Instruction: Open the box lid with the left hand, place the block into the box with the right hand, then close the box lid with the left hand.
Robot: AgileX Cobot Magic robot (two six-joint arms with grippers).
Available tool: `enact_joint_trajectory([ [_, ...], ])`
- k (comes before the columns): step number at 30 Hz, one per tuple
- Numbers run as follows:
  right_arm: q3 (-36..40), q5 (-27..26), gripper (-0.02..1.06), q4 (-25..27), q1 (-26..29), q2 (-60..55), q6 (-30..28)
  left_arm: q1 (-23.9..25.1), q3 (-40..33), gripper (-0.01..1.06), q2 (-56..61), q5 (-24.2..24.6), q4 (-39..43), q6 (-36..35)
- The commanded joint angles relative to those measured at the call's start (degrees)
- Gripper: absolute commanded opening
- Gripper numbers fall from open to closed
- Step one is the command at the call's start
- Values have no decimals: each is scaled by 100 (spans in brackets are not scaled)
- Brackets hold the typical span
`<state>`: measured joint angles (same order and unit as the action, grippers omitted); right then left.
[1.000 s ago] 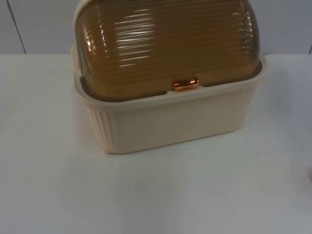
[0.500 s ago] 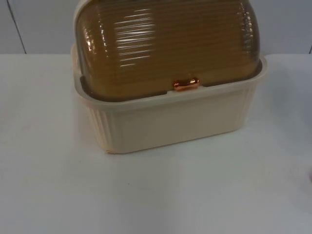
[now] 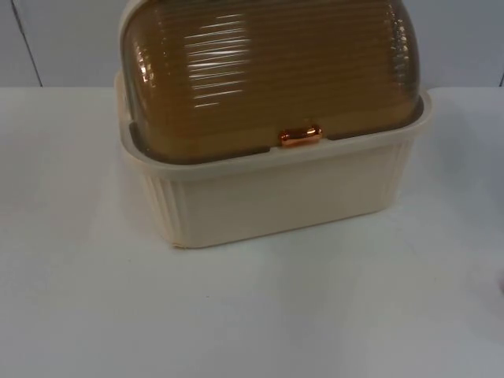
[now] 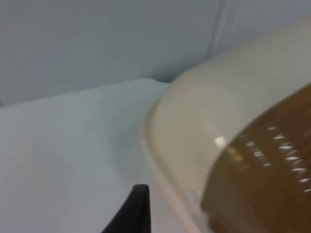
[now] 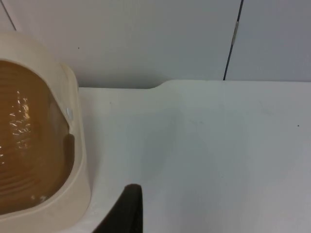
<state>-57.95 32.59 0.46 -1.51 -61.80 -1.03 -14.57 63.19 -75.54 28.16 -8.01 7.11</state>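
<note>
One cream ribbed box (image 3: 276, 197) stands on the white table (image 3: 252, 315) close to the grey partition wall (image 3: 63, 39), with its single domed amber lid (image 3: 268, 71) shut down over the rim. The lid looks like thin, stiff, glossy plastic, probably light but slippery across its ridges, so the best hold is likely the one small copper handle (image 3: 300, 136) at the middle of its front edge, where a fingertip could hook under and swing the dome back. The box itself appears rigid and light enough to slide if pushed sideways. The left gripper (image 4: 133, 213) hovers just beside the box's end wall, and the right gripper (image 5: 124, 211) hovers near the other end over bare table; whether either is open or closed cannot be told. The block cannot be made out on the table.
</note>
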Motion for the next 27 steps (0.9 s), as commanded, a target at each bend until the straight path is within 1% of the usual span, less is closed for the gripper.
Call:
enact_joint_trajectory([
  [1,-45,-63,105,-46,29,8,-46,-429,349,105,-288,230,386,14],
  [3,-45,-41,105,-46,29,8,-46,-976,580,105,-566,329,914,14],
  [5,-45,-18,105,-46,29,8,-76,-1512,617,105,-829,318,1544,14],
  [6,-45,26,105,-46,29,8,-114,-1659,617,105,-892,318,1727,14],
  [7,-45,26,105,-46,29,8,-114,-1659,617,105,-892,318,1727,14],
  [8,-45,63,105,-46,29,8,-114,-2093,617,105,-1064,318,2236,14],
  [11,-45,100,105,-46,29,8,-114,-2812,617,105,-1419,309,3045,14],
  [12,-45,100,105,-46,29,8,-114,-2812,617,105,-1419,309,3045,14],
  [15,-45,100,105,-46,29,8,-114,-3349,617,105,-1809,304,3886,14],
  [16,-45,100,105,-46,29,8,-114,-3419,617,105,-1874,304,4045,14],
  [17,-45,100,105,-46,29,8,-114,-3586,617,105,-2056,304,4461,14],
  [19,-45,100,105,-46,29,8,-114,-3617,617,105,-2124,304,4601,14],
  [20,-45,100,105,-46,29,8,-114,-3701,617,105,-2323,304,4920,14],
  [22,-45,100,105,-46,29,8,-114,-3747,617,105,-2492,316,5172,-38],
  [23,-45,100,105,-46,29,8,-114,-3747,617,105,-2617,338,5321,-151],
  [24,-45,100,105,-46,29,8,-114,-3747,617,105,-2760,475,5567,-455],
  [25,-45,100,105,-46,29,8,-114,-3747,617,105,-2760,475,5567,-455],
  [27,-45,100,105,-46,29,8,-131,-3777,617,105,-2915,789,5937,-944],
])
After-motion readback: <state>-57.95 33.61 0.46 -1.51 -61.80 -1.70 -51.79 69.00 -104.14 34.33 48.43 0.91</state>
